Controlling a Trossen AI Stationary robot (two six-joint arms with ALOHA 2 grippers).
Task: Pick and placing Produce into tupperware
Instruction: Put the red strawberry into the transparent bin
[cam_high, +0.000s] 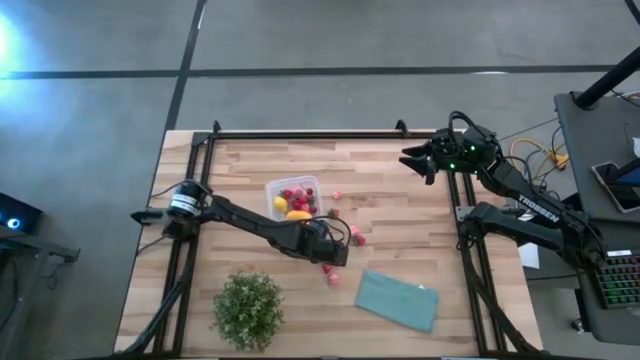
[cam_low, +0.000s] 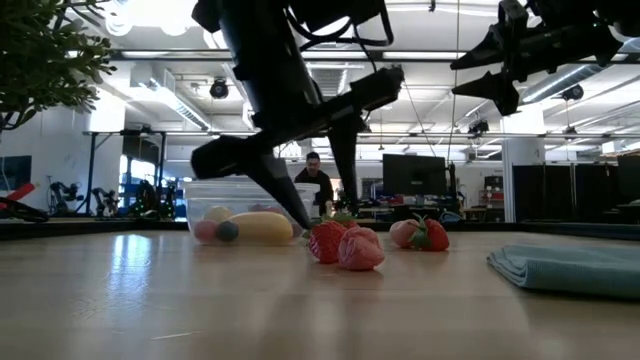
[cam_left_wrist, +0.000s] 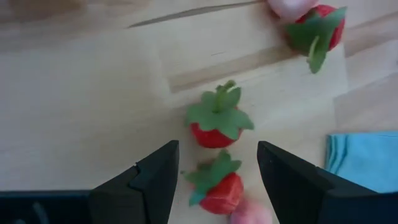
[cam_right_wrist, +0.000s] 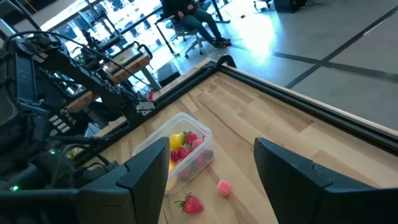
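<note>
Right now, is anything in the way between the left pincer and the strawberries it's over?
Nothing visible. The left pincer hangs open right above two strawberries on the bare wood, with one of them between its fingers. The teal cloth lies off to one side.

Overhead looks straight down; low camera level across table; left wrist close-up, angled down; right wrist wide, across table and room

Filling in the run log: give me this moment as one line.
left gripper: open over strawberries | right gripper: open, raised, waiting | container: partly filled
</note>
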